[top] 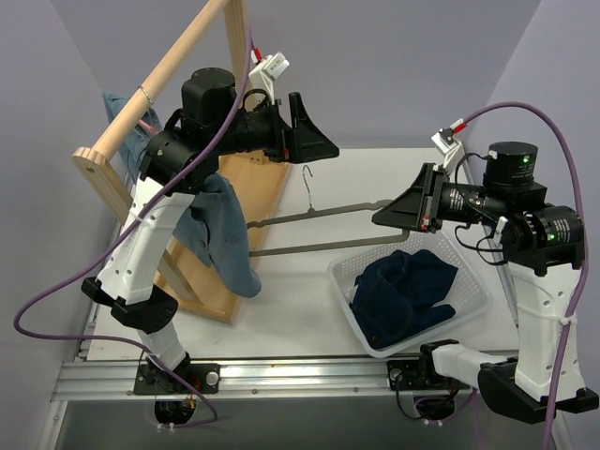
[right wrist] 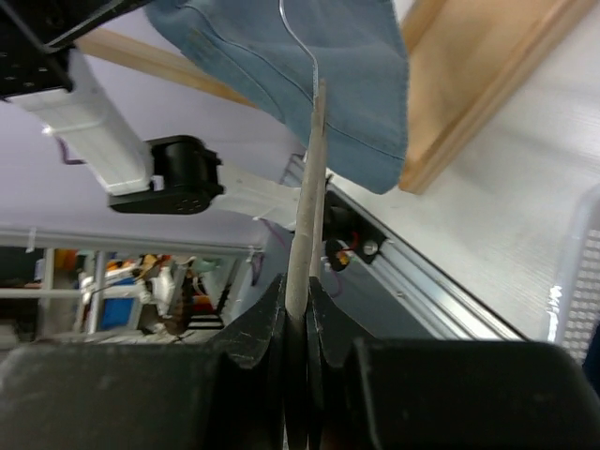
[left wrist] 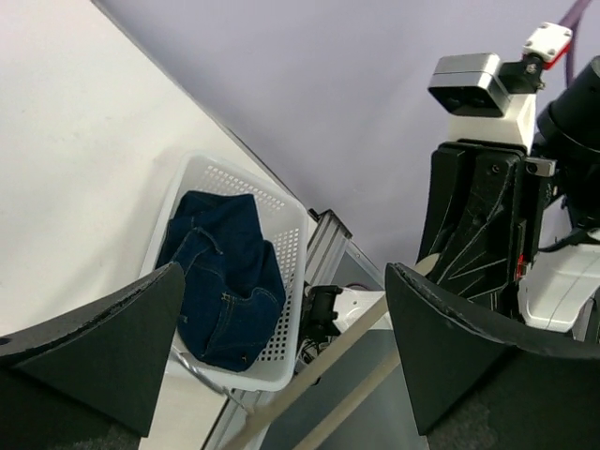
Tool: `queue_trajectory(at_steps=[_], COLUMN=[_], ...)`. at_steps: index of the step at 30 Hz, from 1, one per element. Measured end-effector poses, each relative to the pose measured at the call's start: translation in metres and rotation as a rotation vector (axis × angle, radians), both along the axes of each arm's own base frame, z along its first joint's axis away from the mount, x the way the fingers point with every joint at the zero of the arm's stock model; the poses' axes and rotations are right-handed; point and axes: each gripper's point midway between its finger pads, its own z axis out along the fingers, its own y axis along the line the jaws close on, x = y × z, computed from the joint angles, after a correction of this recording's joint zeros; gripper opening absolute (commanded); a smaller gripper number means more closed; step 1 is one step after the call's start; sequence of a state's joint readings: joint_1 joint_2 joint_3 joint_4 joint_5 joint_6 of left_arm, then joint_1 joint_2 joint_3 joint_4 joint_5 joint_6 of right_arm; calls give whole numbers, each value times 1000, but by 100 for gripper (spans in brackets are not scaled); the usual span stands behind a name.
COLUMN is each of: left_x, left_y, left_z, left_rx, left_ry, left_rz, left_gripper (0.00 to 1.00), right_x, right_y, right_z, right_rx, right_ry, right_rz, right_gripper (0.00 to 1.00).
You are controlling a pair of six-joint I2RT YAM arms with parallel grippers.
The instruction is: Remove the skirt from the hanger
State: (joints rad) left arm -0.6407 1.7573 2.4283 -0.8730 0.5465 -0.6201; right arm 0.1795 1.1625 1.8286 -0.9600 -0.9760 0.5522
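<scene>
Seen from above, the dark blue skirt (top: 408, 295) lies bunched inside the white basket (top: 467, 274), off the hanger (top: 319, 214). The right gripper (top: 380, 218) sits just behind the basket's far rim, its jaws pressed together on one end of the bare grey hanger, which stretches away to the basket's left. The left gripper (top: 317, 127) is raised well beyond the basket, far-left of it, fingers spread wide with nothing between them. Farther left of the basket stands a wooden rack (top: 159, 70) with a light blue denim cloth (top: 225, 239) draped on it.

The left wrist camera looks between its widely parted fingers (left wrist: 103, 347) at the basket, the skirt filling its middle. The hanger's pale bars pass just right of the basket.

The right wrist camera shows its fingers (right wrist: 258, 323) pinching the hanger's thin bar, with no gap between them. Only a strip of the basket shows at the right edge, well apart from the denim cloth.
</scene>
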Motion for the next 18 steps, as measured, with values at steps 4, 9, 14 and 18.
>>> queue_trajectory(at_steps=[4,9,14,18], left_x=[-10,-28,-37,-46], left_y=[3,8,28,41], left_z=[12,22,45,71], left_rx=[-37,-134,-345,-457], left_ry=[-52,-84,-75,-114], left_rz=[-50,-136,-206,-270], left_gripper=[99,96,87,85], right_x=[-10,-20,-35,-45], right_y=[10,23,26,25], right_z=[15,42,73,94], right_rx=[86,268,488,551], right_ry=[17,44,115,131], right_rz=[61,117,197,248], right_gripper=[0,0,0,0])
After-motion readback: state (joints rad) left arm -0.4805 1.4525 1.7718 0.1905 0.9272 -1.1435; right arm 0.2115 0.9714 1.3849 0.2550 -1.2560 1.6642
